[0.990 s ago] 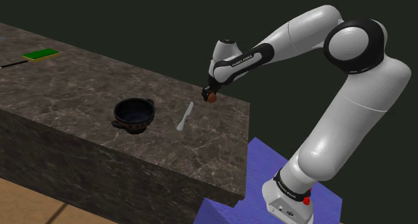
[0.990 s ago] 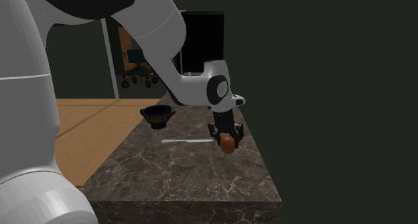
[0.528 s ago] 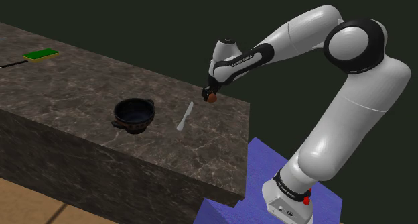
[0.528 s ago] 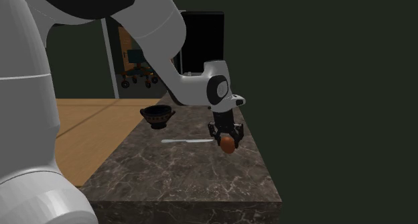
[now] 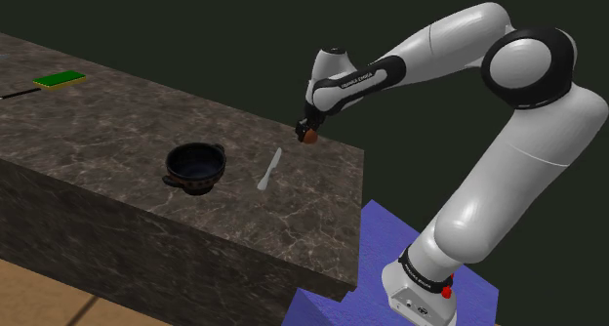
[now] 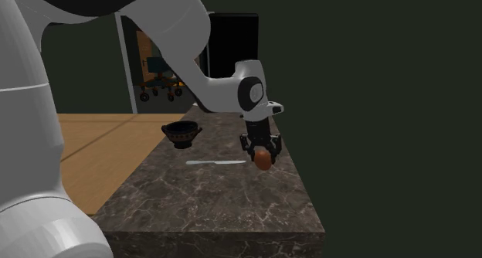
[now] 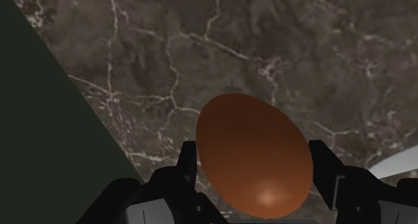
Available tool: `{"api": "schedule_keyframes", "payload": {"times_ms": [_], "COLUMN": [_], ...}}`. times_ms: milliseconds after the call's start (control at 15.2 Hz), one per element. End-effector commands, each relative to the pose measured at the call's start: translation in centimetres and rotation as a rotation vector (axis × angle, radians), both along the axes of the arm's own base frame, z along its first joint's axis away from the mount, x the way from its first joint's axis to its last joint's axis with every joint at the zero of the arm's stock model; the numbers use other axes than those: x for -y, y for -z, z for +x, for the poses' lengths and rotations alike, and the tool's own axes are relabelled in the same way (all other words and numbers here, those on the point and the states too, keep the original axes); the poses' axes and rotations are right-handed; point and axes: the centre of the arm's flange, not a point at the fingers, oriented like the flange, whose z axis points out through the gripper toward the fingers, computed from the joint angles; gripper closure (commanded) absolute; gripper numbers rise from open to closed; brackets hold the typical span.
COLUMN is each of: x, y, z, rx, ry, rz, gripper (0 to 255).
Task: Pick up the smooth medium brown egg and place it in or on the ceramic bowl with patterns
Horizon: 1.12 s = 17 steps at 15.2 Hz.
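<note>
My black gripper [image 5: 308,133] is shut on a smooth brown egg [image 7: 253,154], which hangs a little above the dark marble counter [image 5: 137,129] near its far right corner. The egg [image 6: 263,159] sits between the two fingers [image 7: 184,163] with its pointed end away from the hand. A dark bowl with two small handles [image 5: 195,167] stands on the counter to the shoulder view's left of the gripper, well apart from it. In the second exterior view the bowl [image 6: 182,133] is farther back and left of the gripper [image 6: 263,157].
A white utensil [image 5: 269,168] lies on the counter between bowl and gripper. A green sponge-like pad [image 5: 60,78] lies far left. The counter's edge [image 7: 80,102] runs close beside the egg. A blue mat [image 5: 376,265] is under the stand.
The gripper has risen slightly with the egg clasped in it, lifting it off the counter. The bowl and utensil have not moved.
</note>
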Motion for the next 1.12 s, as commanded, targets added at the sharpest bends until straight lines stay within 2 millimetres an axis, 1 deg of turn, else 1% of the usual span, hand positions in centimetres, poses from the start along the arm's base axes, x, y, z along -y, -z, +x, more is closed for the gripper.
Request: {"api": "schedule_keyframes", "payload": {"times_ms": [0,1056], "x": [0.0,0.0], "y": [-1.0,-9.4], "z": [-0.1,-0.1], "rx": [0.0,0.0], "ry": [0.0,0.0], "rz": [0.0,0.0], "gripper": [255,255]}}
